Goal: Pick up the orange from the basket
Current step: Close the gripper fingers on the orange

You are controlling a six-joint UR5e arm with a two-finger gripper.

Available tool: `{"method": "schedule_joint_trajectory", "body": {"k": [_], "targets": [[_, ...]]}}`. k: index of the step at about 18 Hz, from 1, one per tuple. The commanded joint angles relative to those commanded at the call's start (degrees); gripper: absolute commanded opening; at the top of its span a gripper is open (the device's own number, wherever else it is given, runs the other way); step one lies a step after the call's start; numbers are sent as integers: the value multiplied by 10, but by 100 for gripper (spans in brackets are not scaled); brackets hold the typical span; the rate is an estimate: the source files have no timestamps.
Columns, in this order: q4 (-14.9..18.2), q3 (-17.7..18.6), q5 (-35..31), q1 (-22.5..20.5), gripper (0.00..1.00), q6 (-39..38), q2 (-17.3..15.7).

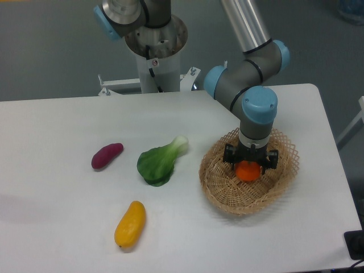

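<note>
Gripper point(248, 168) is still open around the orange point(248, 171), which sits low inside the basket point(219, 190), w/ fingers either side. To do this right: close on it, then lift straight up, slow, so fruit clears the wicker rim w/o snagging or slipping.

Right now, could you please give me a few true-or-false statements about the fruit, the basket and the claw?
1. The orange sits between the fingers of the claw. True.
2. The basket lies on its side. False: it stands upright on the table.
3. The yellow fruit is in the basket. False: it lies on the table, left of it.
4. The leafy green lies between the purple vegetable and the basket. True.
</note>
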State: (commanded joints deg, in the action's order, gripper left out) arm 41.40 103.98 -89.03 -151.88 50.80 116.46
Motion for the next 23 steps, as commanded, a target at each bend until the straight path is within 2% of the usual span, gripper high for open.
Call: {"method": "schedule_joint_trajectory", "body": {"k": [11,17,20,23], "targets": [[1,-10,0,0,75,24,-8],[4,-52,12,10,76,23,-36],[5,-78,38,18,76,18,-47],[6,-90,77,35,76,-2,-74]]}}
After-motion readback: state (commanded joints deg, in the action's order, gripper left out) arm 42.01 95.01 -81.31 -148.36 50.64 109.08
